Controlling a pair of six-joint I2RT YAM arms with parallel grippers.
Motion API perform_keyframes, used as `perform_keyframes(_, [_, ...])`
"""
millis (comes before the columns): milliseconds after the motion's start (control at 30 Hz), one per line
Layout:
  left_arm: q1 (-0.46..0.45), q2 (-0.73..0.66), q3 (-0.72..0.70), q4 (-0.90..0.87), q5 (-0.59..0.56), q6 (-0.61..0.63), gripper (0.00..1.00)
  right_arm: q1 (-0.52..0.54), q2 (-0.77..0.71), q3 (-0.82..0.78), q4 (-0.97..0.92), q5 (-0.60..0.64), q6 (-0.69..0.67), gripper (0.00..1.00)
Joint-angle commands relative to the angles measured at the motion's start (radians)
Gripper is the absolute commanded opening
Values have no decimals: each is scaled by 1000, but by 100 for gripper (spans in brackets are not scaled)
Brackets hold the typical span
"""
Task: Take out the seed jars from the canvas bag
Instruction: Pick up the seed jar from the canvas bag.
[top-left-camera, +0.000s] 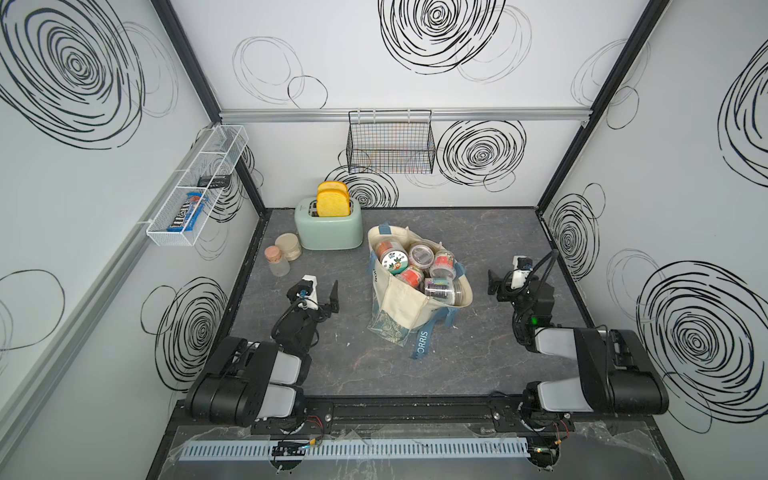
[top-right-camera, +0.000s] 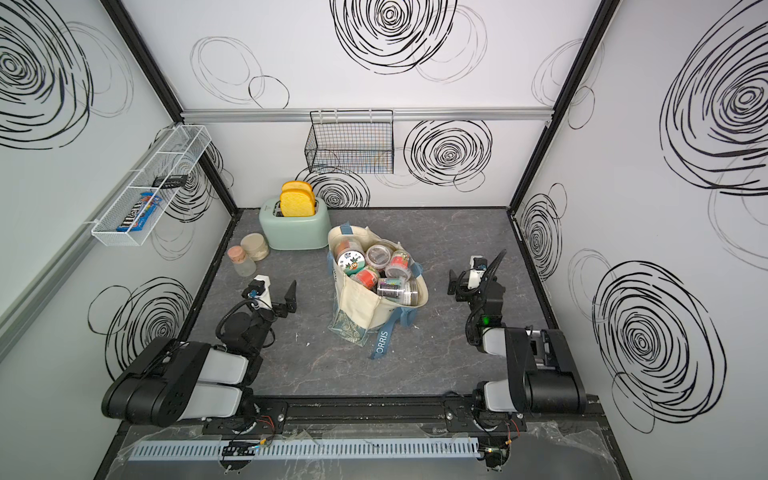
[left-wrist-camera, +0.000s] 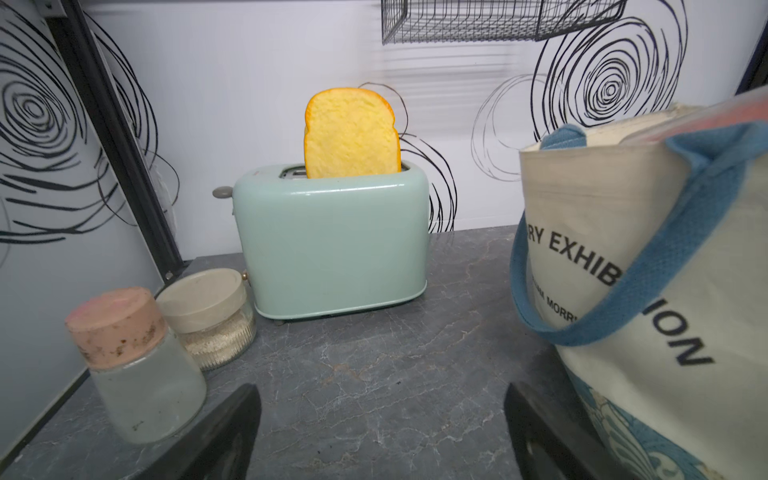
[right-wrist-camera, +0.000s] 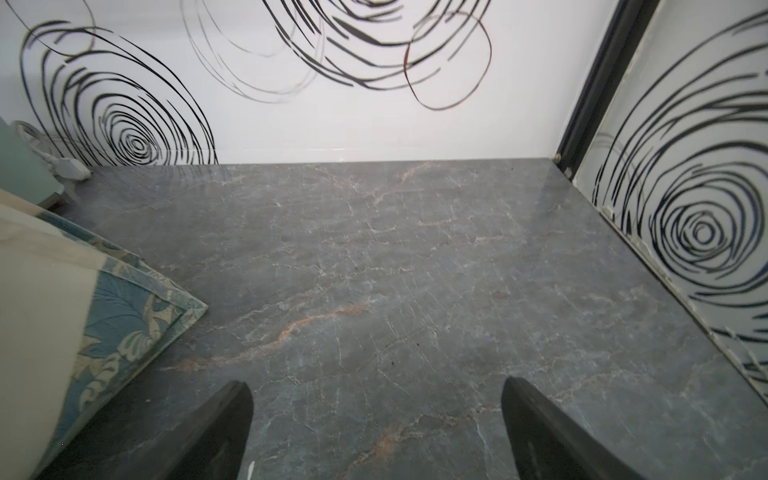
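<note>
While the bag stands open in the middle of the desk, just beside the toaster, the jars sit piled inside it, heaped up to its rim. My left tool hangs low over the desk on the bag's left side, jaws wide, gripping nothing, near the canvas but apart from it. My right tool hangs on the bag's other side, likewise wide and empty, over bare desk.
</note>
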Motion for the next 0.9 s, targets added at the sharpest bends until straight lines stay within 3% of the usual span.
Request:
perform_keyframes(0, [-52,-65,-13,85,-130,75,96,20,-116,75,-157,13,-12,97])
perform_keyframes(200, [-185,-299,51,-191,-249,90,96,37,-266,249,-537,-62,220,97])
perform_keyframes(267, [-225,-345,79,-239,-226,68,96,39,-312,307,-683,-79,302,97])
perform_keyframes(333, [-241,-404,122,-345,-173,-2,96,39,-364,353,-806,-114,351,97])
perform_keyframes(500, [-255,-598,291,-831,-131,-283,96,23,-557,347,-964,-187,437,97])
perform_keyframes(667, [-292,-724,461,-1271,-119,-469,96,-80,-742,319,-1068,-466,529,97])
perform_keyframes(733, [-295,-751,536,-1416,-46,-520,96,-112,-776,321,-1087,-597,561,97])
perform_keyframes(867, [-292,-768,642,-1589,86,-525,96,-25,-743,285,-1021,-810,710,95])
